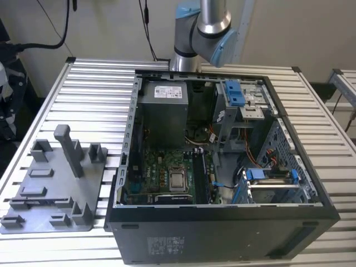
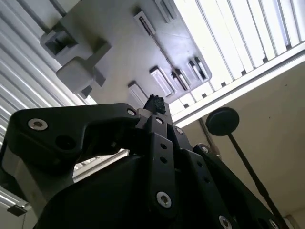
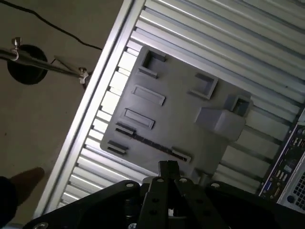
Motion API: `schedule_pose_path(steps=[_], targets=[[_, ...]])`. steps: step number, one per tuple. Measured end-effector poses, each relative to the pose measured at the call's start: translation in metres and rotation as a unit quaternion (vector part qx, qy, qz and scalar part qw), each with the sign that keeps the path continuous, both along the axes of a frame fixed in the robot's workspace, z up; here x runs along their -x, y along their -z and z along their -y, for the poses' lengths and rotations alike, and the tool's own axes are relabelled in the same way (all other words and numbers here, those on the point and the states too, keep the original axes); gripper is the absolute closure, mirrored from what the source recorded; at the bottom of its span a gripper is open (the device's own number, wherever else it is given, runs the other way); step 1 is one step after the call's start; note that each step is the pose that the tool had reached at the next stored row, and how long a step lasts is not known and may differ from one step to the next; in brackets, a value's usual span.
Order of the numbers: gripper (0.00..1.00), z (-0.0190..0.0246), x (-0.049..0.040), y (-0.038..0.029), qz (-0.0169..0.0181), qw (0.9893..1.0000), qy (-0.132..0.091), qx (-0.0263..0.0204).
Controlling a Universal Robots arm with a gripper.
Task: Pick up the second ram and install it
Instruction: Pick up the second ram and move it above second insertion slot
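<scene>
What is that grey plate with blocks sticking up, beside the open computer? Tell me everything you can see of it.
The grey plate looks like matte plastic. It lies flat on the slatted metal table, close beside the open computer case, on the exterior view's left of it. One tall post, a few chunky blocks and several low slotted holders rise from it. In the first wrist view a thin dark strip lies along one row of holders.

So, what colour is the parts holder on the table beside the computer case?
Plain grey. The parts holder shows best in the exterior view.
</scene>
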State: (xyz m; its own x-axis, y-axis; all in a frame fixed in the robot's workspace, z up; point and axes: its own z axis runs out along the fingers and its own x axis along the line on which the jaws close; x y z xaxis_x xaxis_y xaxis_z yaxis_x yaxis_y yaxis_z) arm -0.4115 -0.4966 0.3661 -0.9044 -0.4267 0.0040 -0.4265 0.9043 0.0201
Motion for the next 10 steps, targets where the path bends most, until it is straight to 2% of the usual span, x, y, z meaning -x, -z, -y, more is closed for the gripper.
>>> schedule_pose_path(steps=[3, 5, 8, 10], targets=[[0.89, 0.0000, 0.0000, 0.0004, 0.0000, 0.9996, -0.028, 0.0000], [0.89, 0.0000, 0.0000, 0.0006, -0.0001, 0.9990, -0.046, 0.0000], [0.89, 0.0000, 0.0000, 0.0009, 0.0000, 0.9973, -0.073, 0.0000], [0.89, 0.0000, 0.0000, 0.0011, 0.0000, 0.9958, -0.091, 0.0000]])
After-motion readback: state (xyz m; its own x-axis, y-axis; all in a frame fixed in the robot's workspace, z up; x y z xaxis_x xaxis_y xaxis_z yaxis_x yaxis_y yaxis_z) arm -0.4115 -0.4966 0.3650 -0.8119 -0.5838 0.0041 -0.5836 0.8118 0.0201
